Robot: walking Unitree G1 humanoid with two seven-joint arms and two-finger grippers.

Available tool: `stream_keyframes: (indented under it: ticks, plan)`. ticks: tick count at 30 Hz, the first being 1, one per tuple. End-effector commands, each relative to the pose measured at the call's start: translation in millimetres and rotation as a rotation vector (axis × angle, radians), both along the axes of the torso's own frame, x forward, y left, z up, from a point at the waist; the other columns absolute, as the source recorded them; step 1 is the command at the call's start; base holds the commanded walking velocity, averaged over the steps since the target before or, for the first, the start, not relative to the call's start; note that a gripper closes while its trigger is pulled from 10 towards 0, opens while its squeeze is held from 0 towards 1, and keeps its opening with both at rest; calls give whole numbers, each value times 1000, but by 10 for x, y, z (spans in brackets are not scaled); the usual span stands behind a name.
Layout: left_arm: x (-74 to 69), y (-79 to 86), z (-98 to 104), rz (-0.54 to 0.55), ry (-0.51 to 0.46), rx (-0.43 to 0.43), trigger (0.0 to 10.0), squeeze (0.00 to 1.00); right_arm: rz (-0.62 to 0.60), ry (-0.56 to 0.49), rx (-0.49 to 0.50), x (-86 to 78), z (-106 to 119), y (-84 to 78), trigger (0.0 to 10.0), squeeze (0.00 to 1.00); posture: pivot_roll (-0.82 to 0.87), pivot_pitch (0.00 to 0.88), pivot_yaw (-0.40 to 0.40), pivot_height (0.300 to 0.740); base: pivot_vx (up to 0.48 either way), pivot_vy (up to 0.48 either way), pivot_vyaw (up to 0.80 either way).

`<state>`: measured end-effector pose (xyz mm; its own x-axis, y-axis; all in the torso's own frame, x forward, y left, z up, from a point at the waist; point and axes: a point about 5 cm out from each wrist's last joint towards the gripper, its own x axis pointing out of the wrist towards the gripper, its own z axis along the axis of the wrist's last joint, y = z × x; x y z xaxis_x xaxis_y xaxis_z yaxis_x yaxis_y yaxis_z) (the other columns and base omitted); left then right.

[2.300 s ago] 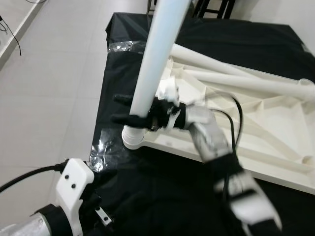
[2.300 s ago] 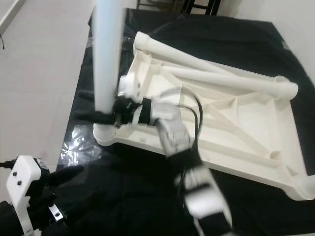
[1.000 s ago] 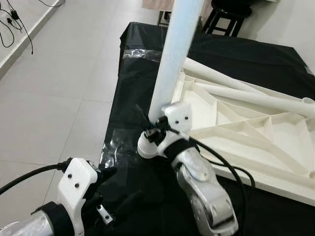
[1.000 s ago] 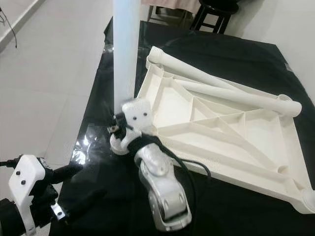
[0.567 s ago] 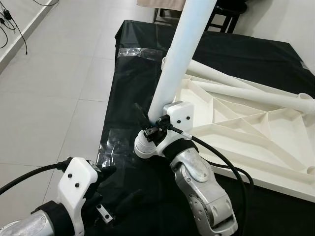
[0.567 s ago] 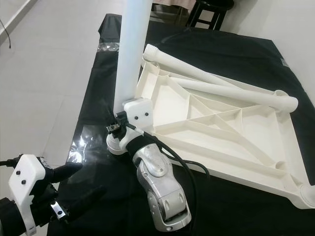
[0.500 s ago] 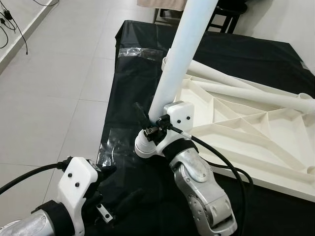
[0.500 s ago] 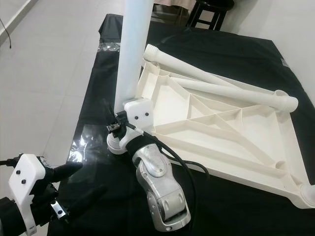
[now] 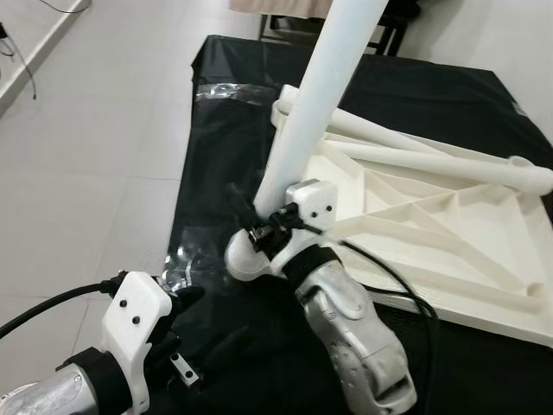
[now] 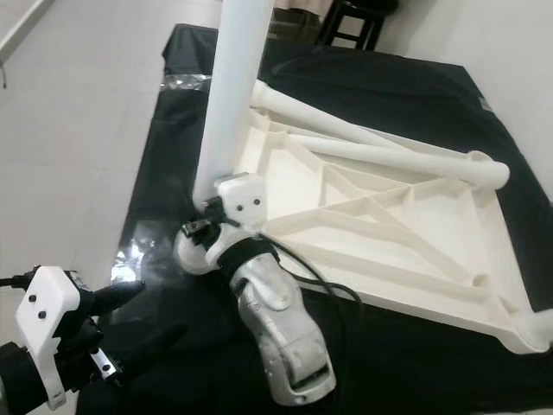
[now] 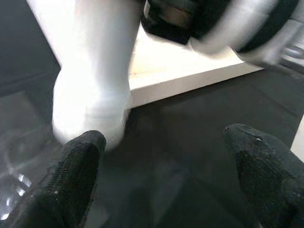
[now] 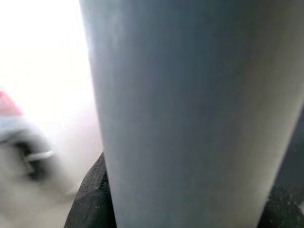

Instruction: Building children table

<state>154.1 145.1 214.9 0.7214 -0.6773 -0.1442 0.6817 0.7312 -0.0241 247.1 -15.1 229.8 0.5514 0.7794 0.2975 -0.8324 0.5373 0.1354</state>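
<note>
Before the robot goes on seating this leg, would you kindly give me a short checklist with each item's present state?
1. Right gripper closed on the upright white plastic tube leg: ok.
2. Leg's foot at the corner socket of the upturned white ribbed tabletop: ok.
3. Leg fully seated: cannot tell.
4. Leg vertical: not ok, it leans.
5. Left gripper open, apart from the leg: ok.

Bright, even indoor light; glare on plastic film (image 9: 186,259); wrist views blurred, probably too close.

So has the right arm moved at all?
Yes. The right gripper still grips the leg, but its arm swung off the tabletop toward the robot.
</note>
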Motion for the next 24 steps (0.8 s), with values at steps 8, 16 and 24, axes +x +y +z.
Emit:
stream_keyframes:
  ticks: [8, 16, 24]
  plan:
    - [-2, -35, -64, -13, 26, -11, 10000, 0, 439, -192, -19, 310, 300, -234, 10000, 0, 39, 243, -130, 740, 0, 0, 0]
    - [-21, -37, -68, -17, 28, -11, 10000, 0, 446, -216, -32, 583, 394, -210, 10000, 0, 63, 244, -131, 740, 0, 0, 0]
    - [-91, -34, -46, -28, 39, -14, 10000, 0, 24, -363, -197, 1124, 569, -137, 10000, 0, 101, 280, -134, 740, 0, 0, 0]
